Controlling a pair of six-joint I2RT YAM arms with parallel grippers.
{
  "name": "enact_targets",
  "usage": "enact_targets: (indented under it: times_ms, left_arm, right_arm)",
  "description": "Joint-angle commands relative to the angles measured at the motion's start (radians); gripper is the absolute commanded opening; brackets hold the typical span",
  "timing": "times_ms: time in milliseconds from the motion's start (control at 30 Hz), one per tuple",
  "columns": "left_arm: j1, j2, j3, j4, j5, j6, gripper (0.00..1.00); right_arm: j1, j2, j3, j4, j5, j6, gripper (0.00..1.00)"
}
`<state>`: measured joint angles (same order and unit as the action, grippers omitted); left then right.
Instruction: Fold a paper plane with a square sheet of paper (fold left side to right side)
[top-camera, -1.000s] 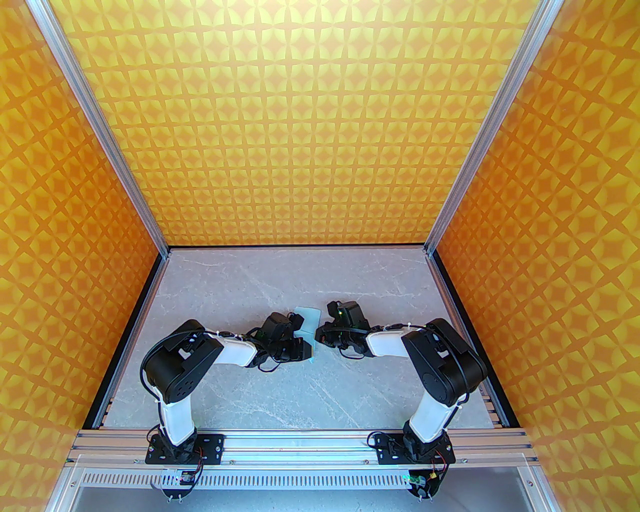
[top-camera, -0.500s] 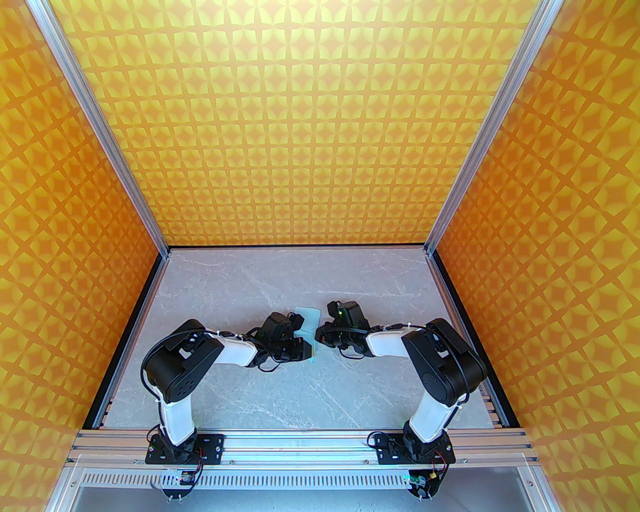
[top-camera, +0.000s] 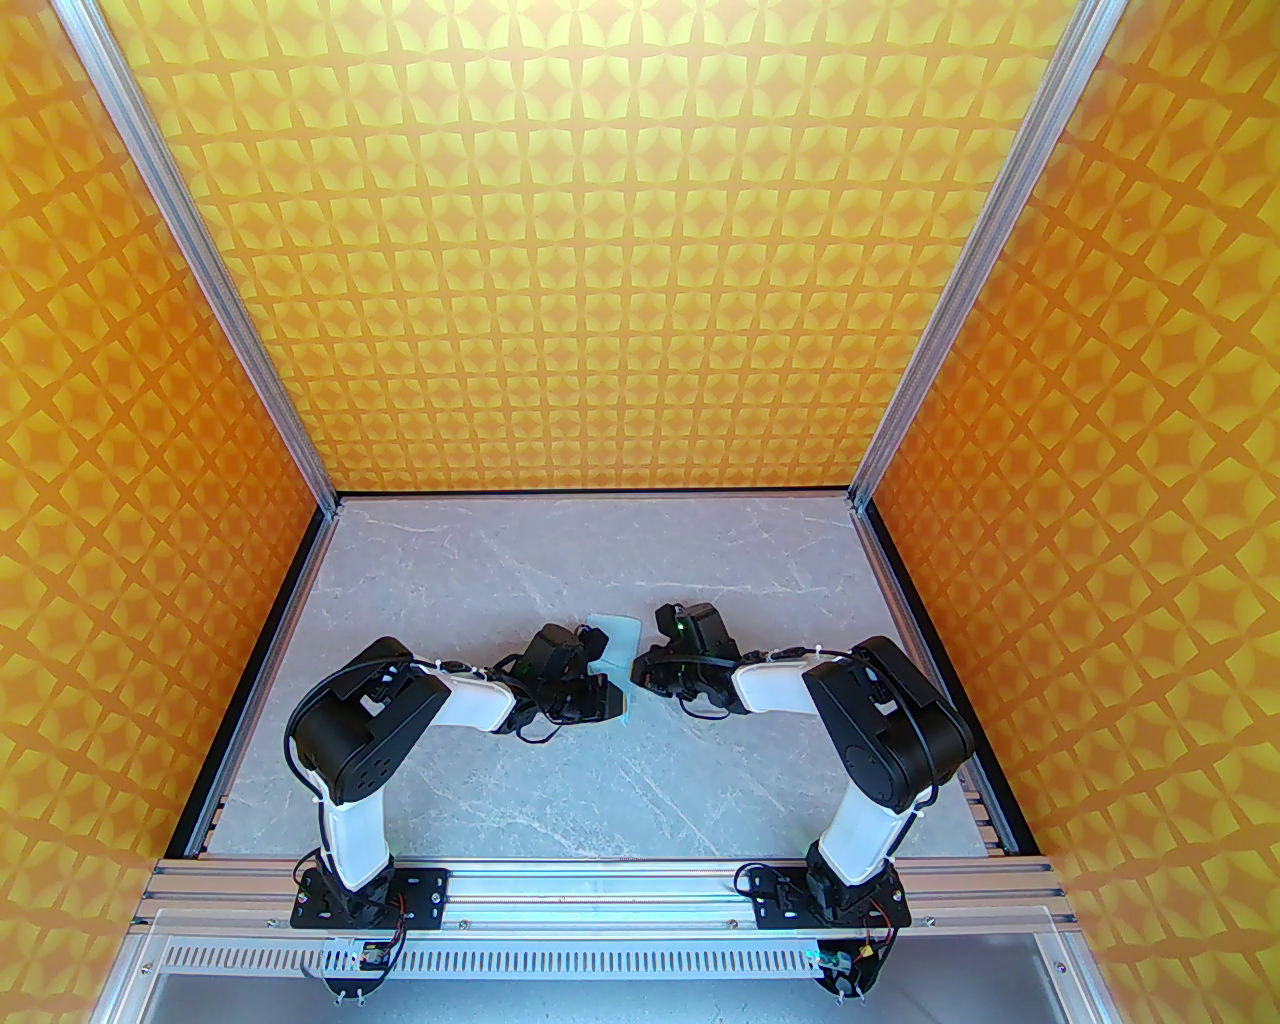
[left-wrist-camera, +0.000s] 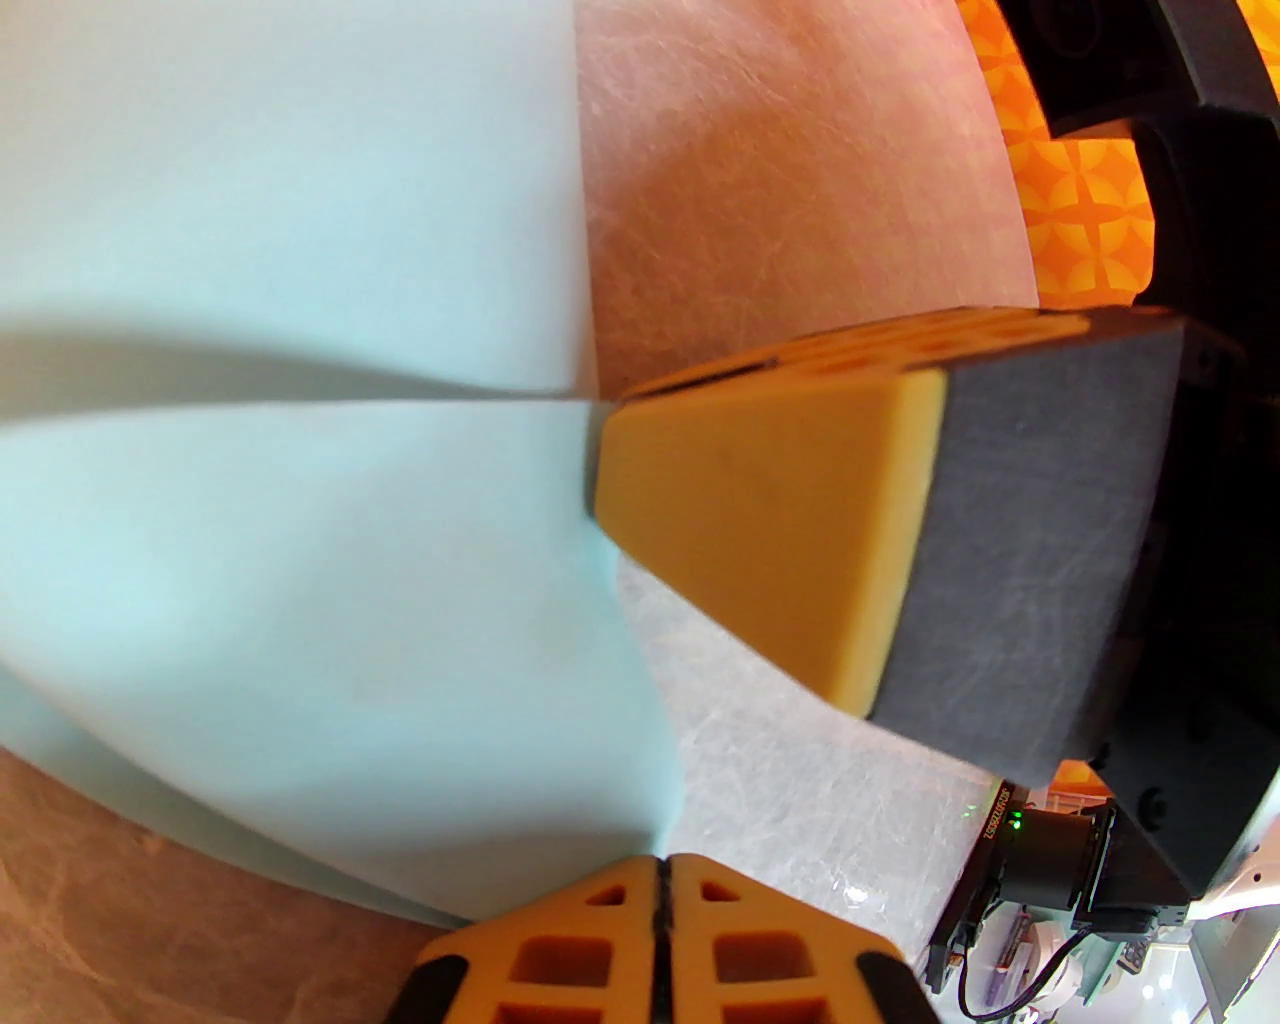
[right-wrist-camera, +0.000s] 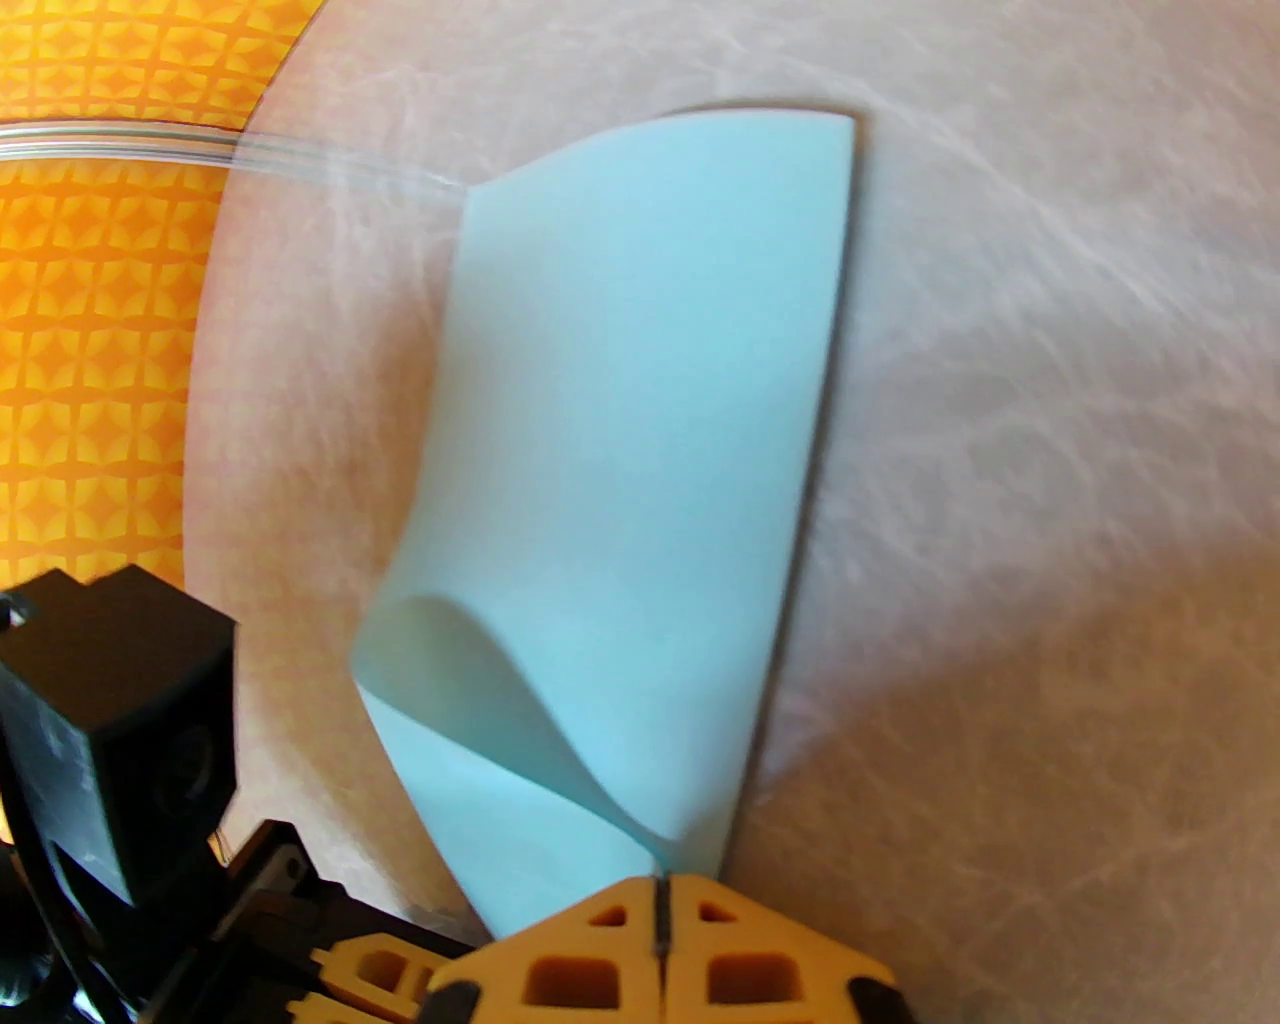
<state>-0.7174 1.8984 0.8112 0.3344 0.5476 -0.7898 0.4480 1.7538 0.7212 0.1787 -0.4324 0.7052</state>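
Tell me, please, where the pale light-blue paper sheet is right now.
In the top view, the pale light-blue paper sheet is at the middle of the grey marble table, gripped by the left arm's jaws and the right arm's jaws.

The square sheet of paper lies at the middle of the table, between the two grippers. The left gripper meets its left near corner, and the right gripper meets its right edge. The far half of the table lies beyond them.
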Motion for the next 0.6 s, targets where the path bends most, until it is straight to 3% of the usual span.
enact_targets:
  times_ms: [0, 167, 567]
  left_arm:
    - [-0.01, 0.045, 0.011, -0.028, 0.005, -0.009, 0.08]
    - [-0.011, 0.047, 0.017, -0.036, 0.006, -0.01, 0.08]
    - [-0.015, 0.048, 0.019, -0.032, 0.005, -0.017, 0.08]
  right_arm:
    - [-0.006, -0.069, 0.012, -0.067, 0.064, -0.039, 0.14]
    - [-0.006, -0.135, 0.001, -0.089, 0.069, -0.053, 0.28]
    - [-0.006, -0.066, 0.009, -0.054, -0.002, -0.04, 0.23]
